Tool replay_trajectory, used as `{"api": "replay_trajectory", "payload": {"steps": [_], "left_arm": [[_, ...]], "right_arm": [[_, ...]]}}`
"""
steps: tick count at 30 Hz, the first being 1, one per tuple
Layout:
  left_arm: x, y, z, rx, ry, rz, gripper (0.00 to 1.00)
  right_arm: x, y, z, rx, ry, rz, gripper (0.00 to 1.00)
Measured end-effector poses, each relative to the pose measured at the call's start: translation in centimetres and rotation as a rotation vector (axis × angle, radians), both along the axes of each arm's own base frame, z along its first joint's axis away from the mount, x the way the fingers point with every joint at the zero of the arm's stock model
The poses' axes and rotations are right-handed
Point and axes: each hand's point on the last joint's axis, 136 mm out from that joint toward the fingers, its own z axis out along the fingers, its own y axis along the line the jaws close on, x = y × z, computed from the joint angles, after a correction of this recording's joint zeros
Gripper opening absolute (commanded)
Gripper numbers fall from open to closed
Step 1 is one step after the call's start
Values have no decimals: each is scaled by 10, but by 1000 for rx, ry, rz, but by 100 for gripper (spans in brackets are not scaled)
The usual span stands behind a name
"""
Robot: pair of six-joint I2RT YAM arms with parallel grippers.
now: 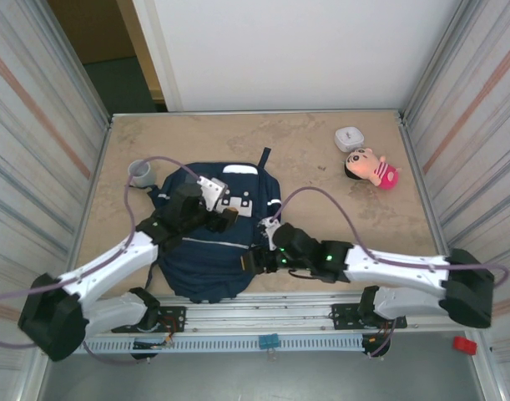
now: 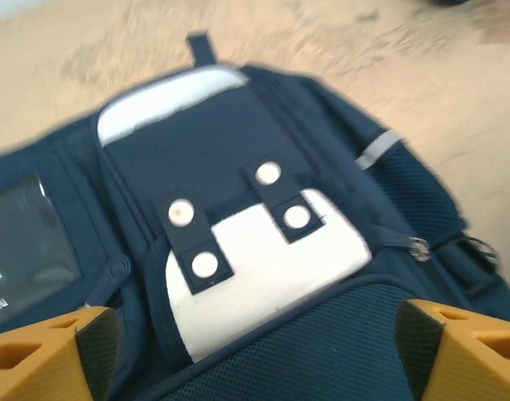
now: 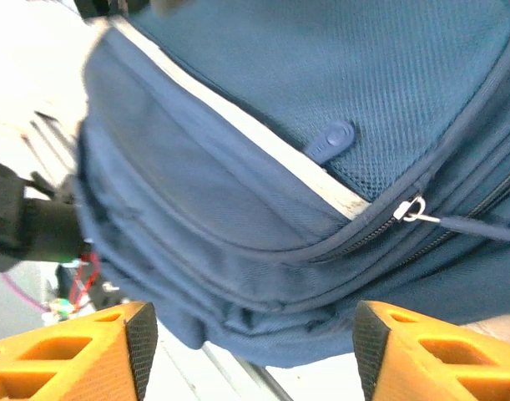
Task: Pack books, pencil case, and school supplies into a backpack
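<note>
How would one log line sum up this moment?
backpack: flat on table | left gripper: open above backpack | right gripper: open at backpack edge

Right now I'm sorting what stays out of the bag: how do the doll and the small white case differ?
The doll is pink-clothed and dark-haired; the white case is plain white. The doll is longer and lies down; the case is compact and rounded. Both lie on the table, right of the backpack.

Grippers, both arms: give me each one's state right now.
Left gripper: open, holding nothing, over the backpack.
Right gripper: open, holding nothing, at the backpack's edge.
</note>
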Motion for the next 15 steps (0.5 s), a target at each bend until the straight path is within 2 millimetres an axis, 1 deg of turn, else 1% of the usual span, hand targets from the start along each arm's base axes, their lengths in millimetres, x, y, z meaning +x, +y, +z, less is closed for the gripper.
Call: {"api": "replay_trajectory", "payload": {"steps": [2,3,4,5,6,8,9,10,12,14,15], "left_arm": [[-20,-9,23,9,-90,-119,86],[-32,-16,31,18,-127,-185,86],[-46,-24,36,35,-158,-265,86],[-61,-32,36,63,-173,-349,86],[-72,-38,34,91,-177,-414,86],[-94,-49,23,175,-164,-551,88],[-99,-52,17,212,-154,-593,89],[-105,-55,6,262,-133,-636,89],[-113,-57,-18,359,-84,-697,90],[-118,-53,-45,463,-27,-728,89],[-118,-50,-53,501,-10,-730,87]], "right_arm": [[4,-18,26,46,-46,-16,67],[8,-26,35,63,-67,-31,68],[14,-37,44,81,-88,-55,68],[20,-48,51,94,-110,-82,68],[26,-56,54,99,-121,-104,68],[38,-76,56,102,-142,-153,68],[42,-83,55,97,-149,-172,68],[46,-89,54,92,-154,-185,68],[49,-97,49,77,-162,-194,68],[50,-100,45,58,-168,-185,68],[51,-100,43,51,-170,-184,68]]}}
